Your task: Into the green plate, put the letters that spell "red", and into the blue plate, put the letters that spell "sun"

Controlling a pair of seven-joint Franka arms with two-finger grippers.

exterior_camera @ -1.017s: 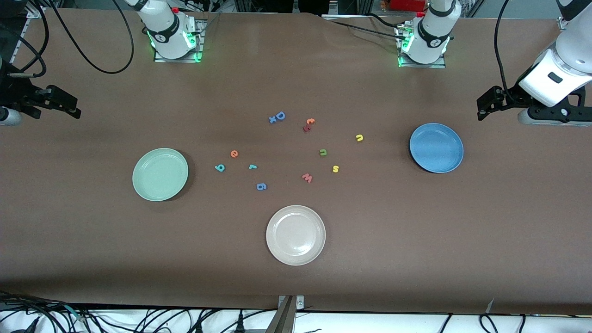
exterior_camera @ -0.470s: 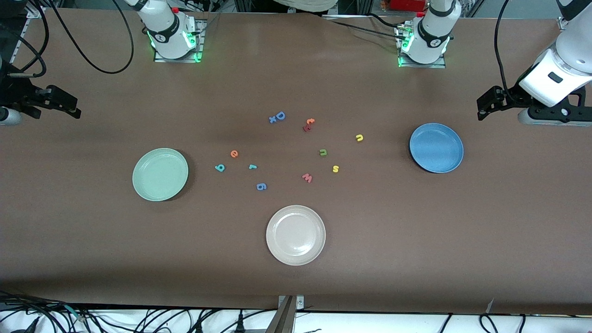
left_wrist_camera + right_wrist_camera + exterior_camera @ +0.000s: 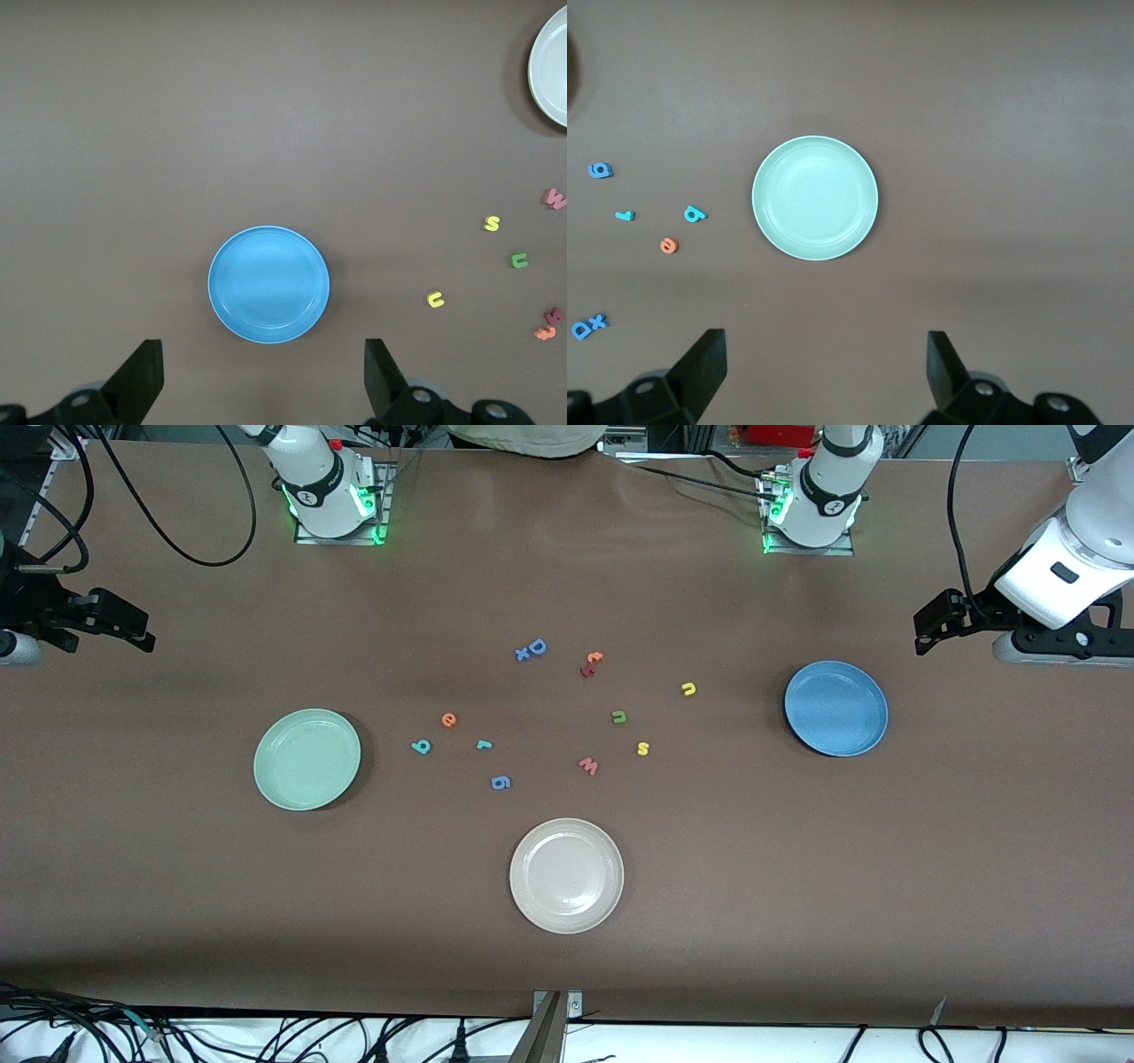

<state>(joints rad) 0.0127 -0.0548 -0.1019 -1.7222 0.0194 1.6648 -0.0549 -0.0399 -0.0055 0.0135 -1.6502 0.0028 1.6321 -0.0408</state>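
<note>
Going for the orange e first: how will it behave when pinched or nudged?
The orange e lies flat and thin on the table, so it probably slides rather than rolls. It looks tiny and light, likely skidding if nudged. Little edge shows above the surface, so a pinch may slip.

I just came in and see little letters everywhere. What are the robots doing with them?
Nothing is being handled yet. The left tool and the right tool both wait open and empty at their ends of the table. The "red" letters lie beside the green plate, and the "sun" letters lie toward the blue plate. All three plates, including the beige-white plate, hold no letters.
</note>
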